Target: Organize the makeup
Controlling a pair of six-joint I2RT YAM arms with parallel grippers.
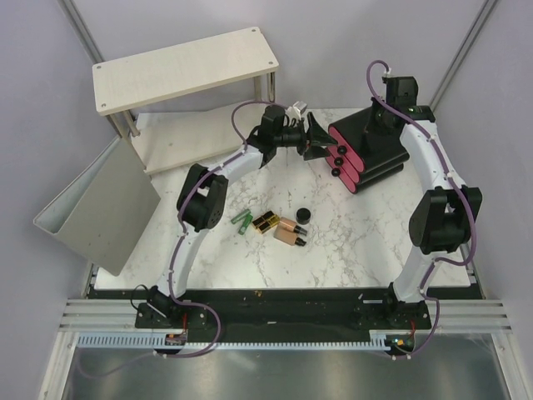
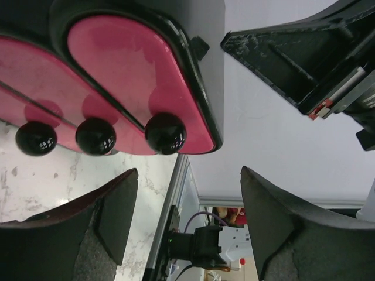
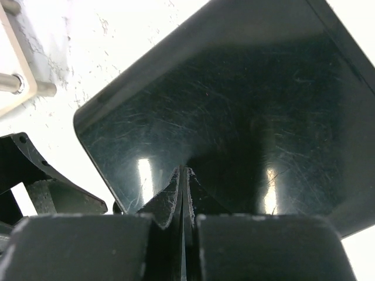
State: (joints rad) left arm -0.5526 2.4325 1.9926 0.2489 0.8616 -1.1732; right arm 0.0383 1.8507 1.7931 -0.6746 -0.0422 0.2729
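The makeup lies in a cluster mid-table: two green tubes [image 1: 241, 221], a black-and-gold case [image 1: 265, 221], two beige black-capped bottles [image 1: 290, 225] [image 1: 289, 239] and a round black jar [image 1: 303, 216]. Neither gripper is near them. My left gripper [image 1: 319, 138] is open and empty, right in front of the pink drawer fronts of the black box [image 1: 371, 150]. In the left wrist view its fingers [image 2: 111, 211] stand wide apart below the drawer knobs [image 2: 166, 132]. My right gripper [image 1: 381, 117] is shut, with its tips [image 3: 183, 171] against the box's glossy black top [image 3: 234, 105].
A pale wooden shelf [image 1: 183, 67] stands at the back left, and its metal legs show in the right wrist view [image 3: 17, 85]. A grey bin [image 1: 100, 212] leans off the table's left edge. The box sits at the back right of the marble table [image 1: 350, 250].
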